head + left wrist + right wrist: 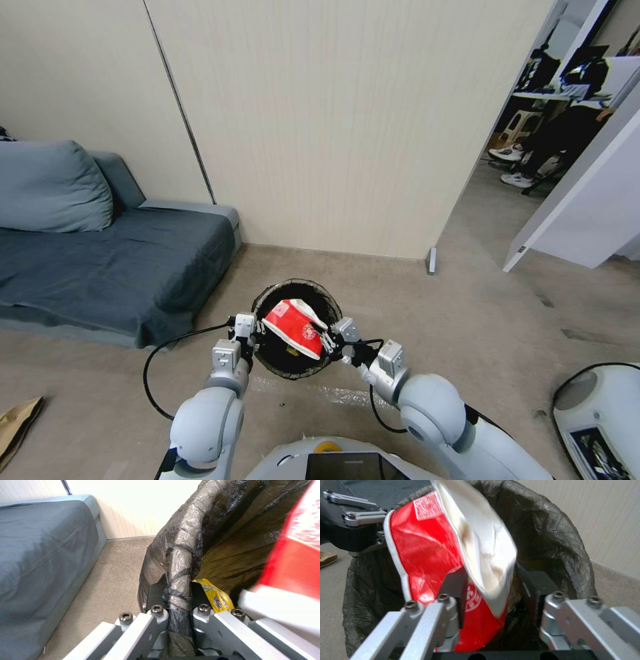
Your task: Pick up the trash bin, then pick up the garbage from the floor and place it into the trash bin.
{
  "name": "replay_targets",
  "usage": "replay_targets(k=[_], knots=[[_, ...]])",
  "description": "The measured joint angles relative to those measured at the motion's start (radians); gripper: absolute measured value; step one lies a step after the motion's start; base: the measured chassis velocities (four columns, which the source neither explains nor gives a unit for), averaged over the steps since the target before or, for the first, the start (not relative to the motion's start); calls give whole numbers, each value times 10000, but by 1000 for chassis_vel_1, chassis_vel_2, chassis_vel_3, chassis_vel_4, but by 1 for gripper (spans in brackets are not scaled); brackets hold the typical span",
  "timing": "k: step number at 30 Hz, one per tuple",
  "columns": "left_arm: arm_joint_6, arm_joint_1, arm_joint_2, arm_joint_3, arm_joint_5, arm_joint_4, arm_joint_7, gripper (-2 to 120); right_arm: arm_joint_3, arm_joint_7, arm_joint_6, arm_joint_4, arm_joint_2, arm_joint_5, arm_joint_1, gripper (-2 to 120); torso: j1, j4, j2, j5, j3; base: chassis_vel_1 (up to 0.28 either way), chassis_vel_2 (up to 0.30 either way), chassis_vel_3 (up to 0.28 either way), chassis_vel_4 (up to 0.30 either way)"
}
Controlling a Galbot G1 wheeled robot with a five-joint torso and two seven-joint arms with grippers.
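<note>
I held the bin (297, 328) aloft, left gripper (178, 597) clamped on its rim, while the right gripper (493, 597), jaws spread, released a light, floppy packet (430, 555) over it.

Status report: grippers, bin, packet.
Left gripper shut on bin rim. Right gripper open over bin; red packet dropping in. Nothing blocking.

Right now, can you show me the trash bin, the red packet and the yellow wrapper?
trash bin (267, 297): head view, bag-covered rim.
red packet (293, 327): head view, red face, over the bin.
yellow wrapper (216, 596): left wrist view, printed side, inside the bin.
</note>
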Motion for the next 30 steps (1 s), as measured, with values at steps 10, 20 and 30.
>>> replay_targets(k=[10, 20, 30], knots=[[4, 0, 6, -10, -22, -19, 12, 1, 234, 114, 16, 167, 23, 36, -123, 78, 0, 1, 0, 0, 0, 0, 0, 0, 0], [11, -58, -17, 0, -23, 52, 27, 1, 1283, 140, 82, 1404, -155, 376, -830, 100, 0, 0, 0, -1, 0, 0, 0, 0, 0], [45, -110, 1, -91, -102, 112, 40, 1, 2422, 670, 629, 1587, 106, 82, -2269, 100, -1, 0, 0, 0, 0, 0, 0, 0, 0]])
